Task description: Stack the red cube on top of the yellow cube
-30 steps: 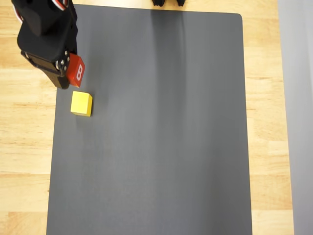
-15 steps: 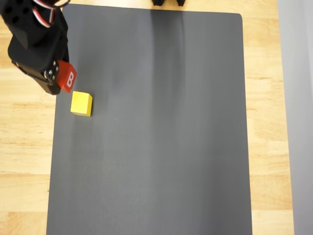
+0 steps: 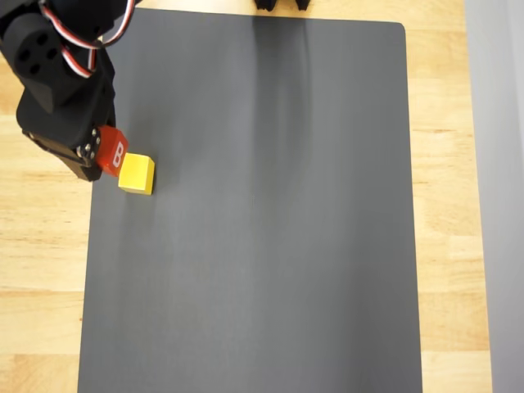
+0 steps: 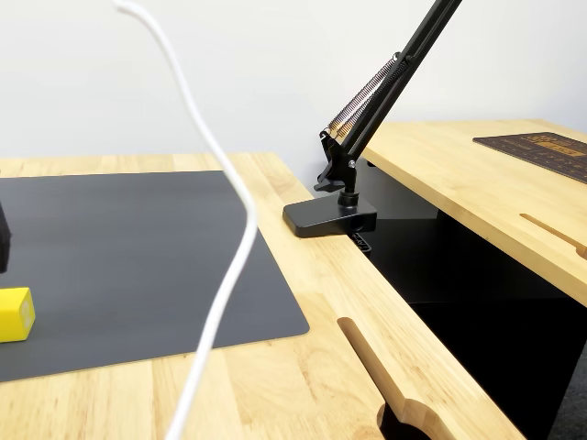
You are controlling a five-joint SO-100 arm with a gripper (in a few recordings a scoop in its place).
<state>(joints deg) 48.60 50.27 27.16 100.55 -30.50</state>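
Since a moment ago, our gripper point(image 3: 105, 157) has lowered, clamped on the red cube point(image 3: 113, 155), now just beside the yellow cube point(image 3: 137, 173) near the grey mat's point(image 3: 270, 213) left edge overhead. From the fixed view we see the yellow cube point(image 4: 16, 314) at far left.

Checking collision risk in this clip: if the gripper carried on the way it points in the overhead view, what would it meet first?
Probably the yellow cube, just beyond the gripper and its red cube; their heights are unclear.
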